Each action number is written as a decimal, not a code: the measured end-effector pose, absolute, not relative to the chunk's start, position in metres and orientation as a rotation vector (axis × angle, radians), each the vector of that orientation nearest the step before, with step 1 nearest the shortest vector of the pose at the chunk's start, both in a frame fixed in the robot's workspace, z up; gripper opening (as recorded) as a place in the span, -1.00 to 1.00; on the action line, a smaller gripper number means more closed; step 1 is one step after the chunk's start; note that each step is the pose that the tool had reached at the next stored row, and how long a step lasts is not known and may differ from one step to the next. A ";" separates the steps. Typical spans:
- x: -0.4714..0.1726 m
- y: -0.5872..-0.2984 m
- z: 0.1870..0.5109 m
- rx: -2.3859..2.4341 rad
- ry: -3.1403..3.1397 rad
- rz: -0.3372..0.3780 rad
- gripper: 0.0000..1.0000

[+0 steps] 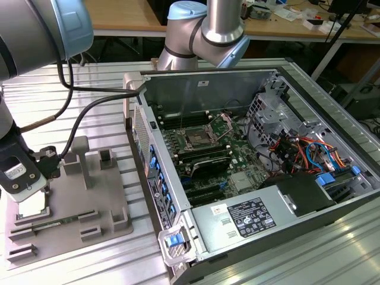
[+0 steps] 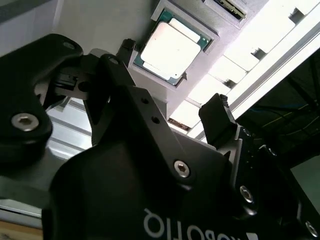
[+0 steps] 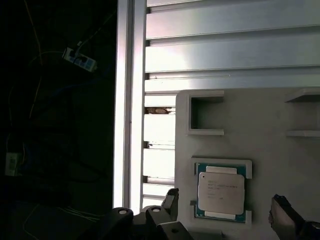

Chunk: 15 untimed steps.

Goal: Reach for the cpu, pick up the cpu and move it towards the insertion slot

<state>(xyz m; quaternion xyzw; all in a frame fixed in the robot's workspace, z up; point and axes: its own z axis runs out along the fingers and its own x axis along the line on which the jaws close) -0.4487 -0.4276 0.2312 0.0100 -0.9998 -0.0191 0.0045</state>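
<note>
- Closest to us in the second wrist view is the black tool [image 2: 172,77], and its two fingers [image 2: 216,112] stand wide apart, so it is open and holds nothing
- We see the cpu [image 2: 167,50] just past those fingers, a pale silvery square with a thin green rim round it
- We see that the cpu lies flat in a square pocket of the grey tray [image 3: 280,115]
- We see in the first wrist view that the cpu sits between the two finger tips, one on each side
- We see that the fingers do not touch the cpu
- We see one more pocket in the tray near the cpu, shaped like a box
- We see the tray lying on the ridged metal desk [image 1: 89,95], at the exterior view's left
- We see the big arm [image 1: 35,29] bending down over the tray there
- We see the insertion slot [image 1: 196,141] as a dark square with a silvery frame, on the green board [image 1: 240,157]
- We see that the board lies inside the open computer case [image 1: 309,196], to the exterior view's right of the tray
- We see the slot well apart from the cpu and the tool
</note>
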 end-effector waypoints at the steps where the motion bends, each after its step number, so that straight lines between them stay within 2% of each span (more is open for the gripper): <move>1: -0.449 -0.428 0.229 0.031 -3.132 -0.060 0.59; 15: -0.449 -0.434 0.199 0.029 -3.132 -0.070 0.59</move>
